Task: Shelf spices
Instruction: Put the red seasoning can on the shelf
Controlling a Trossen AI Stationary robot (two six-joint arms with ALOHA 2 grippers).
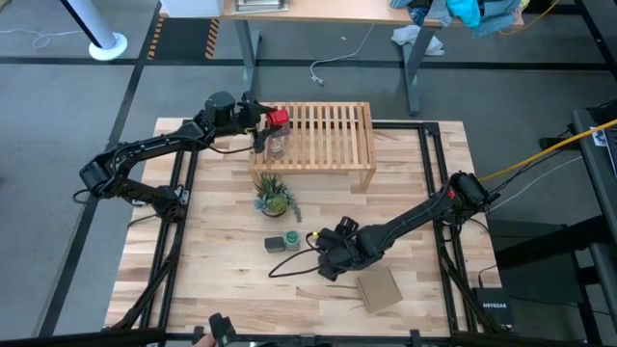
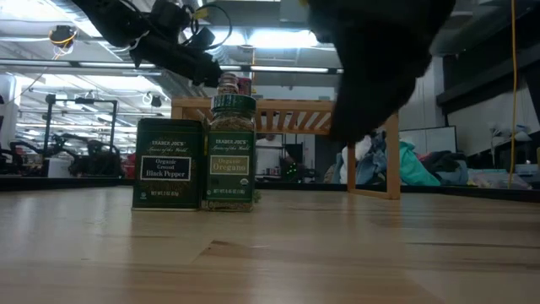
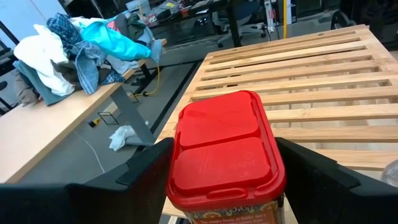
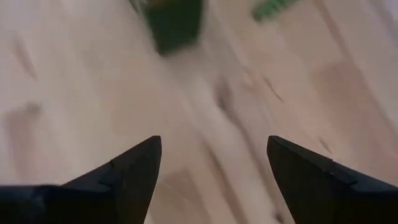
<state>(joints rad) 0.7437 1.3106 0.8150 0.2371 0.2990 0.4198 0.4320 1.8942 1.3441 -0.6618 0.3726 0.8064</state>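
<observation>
Red tin (image 3: 225, 152) clamped in our left gripper (image 1: 262, 120) over the shelf's (image 1: 328, 135) left end — our right gripper (image 4: 211, 177), fingers apart, low over the table (image 1: 424, 183) near the black-pepper tin (image 2: 168, 164) and oregano jar (image 2: 231, 152).

I count 4 spice containers total: 1 red-lidded rectangular tin (image 3: 225, 152), clamped btwn my left gripper's (image 1: 258, 118) fingers over the rack's end; 1 dark green Black Pepper tin (image 2: 168, 163); 1 green-capped glass Oregano jar (image 2: 231, 152); 1 tiny clear glass jar (image 1: 277, 146) by the rack's edge. 1 low light-wood slatted rack (image 1: 333, 135). 1 small potted green plant (image 1: 274, 196). 1 flat brown cardboard piece (image 1: 378, 289). 2 dark arms w/ 2 grippers: left as said, my right gripper (image 1: 326, 253) w/ fingers spread over bare tabletop. 1 butcher-block table (image 1: 222, 280).
</observation>
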